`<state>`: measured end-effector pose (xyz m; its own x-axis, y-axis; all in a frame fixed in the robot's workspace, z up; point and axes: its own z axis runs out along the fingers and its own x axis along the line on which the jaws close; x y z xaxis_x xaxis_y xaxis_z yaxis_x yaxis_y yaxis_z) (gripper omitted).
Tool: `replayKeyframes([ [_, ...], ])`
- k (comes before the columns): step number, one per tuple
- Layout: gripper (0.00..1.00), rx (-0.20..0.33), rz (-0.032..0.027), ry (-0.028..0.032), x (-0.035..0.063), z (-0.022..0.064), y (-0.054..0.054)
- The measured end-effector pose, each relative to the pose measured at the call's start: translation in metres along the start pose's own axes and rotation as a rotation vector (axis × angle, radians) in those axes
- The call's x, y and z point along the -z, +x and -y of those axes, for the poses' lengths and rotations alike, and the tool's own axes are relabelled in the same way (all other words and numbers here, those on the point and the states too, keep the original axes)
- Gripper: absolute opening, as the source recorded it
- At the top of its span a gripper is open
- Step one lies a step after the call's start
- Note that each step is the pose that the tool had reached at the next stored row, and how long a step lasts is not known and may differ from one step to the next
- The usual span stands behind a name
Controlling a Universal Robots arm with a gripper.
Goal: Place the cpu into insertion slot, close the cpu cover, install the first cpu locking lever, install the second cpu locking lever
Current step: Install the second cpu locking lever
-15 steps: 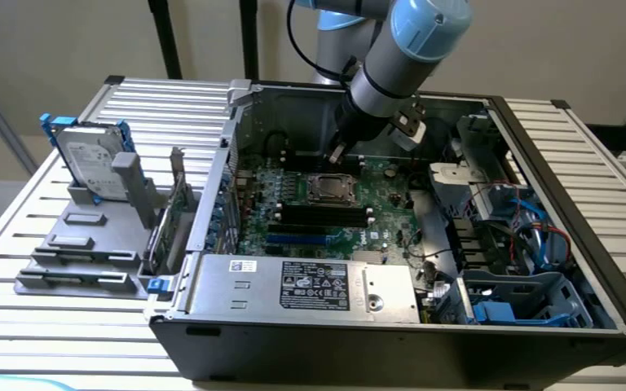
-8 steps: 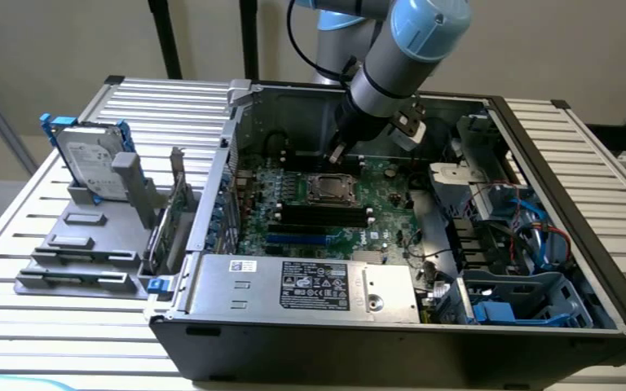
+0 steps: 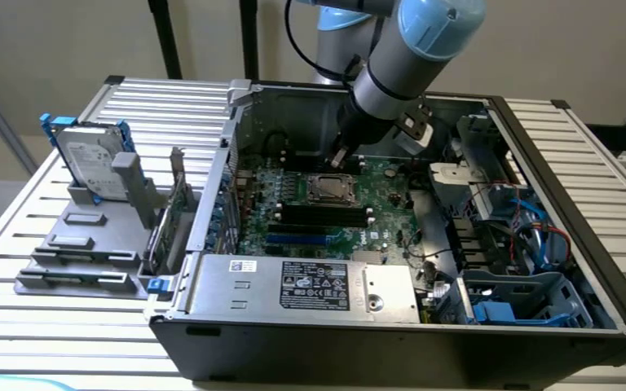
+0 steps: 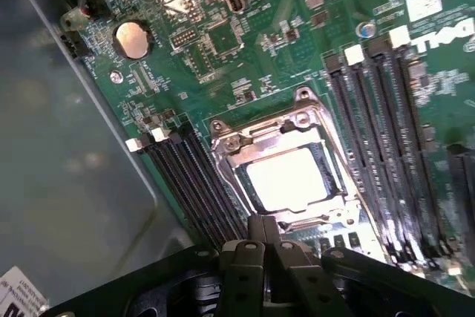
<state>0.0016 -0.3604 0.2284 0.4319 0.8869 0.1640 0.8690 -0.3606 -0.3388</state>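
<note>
The cpu [image 4: 288, 178] lies seated in the insertion slot [image 4: 326, 161] on the green circuit board [image 4: 245, 57], its pale metal face showing through the window of the cpu cover [image 4: 252, 139], which lies down over it. The board sits inside the open computer case [image 3: 400, 342] on the slatted table [image 3: 30, 326]. The claw [image 4: 263, 229] hangs just beside the socket's edge, fingers clenched together, grasping nothing. Long black memory slots [image 4: 193, 183] flank the socket.
</note>
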Motion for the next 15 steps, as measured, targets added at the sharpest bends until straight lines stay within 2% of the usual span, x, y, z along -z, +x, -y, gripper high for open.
replayKeyframes([
  [3,0.11,0.0,-0.0001,0.0,0.0108,0.0,-0.008],
  [6,0.11,0.0,0.0,-0.0001,0.0167,0.0004,-0.014],
  [15,0.11,-0.001,0.0043,-0.0022,0.0217,0.0062,-0.034],
])
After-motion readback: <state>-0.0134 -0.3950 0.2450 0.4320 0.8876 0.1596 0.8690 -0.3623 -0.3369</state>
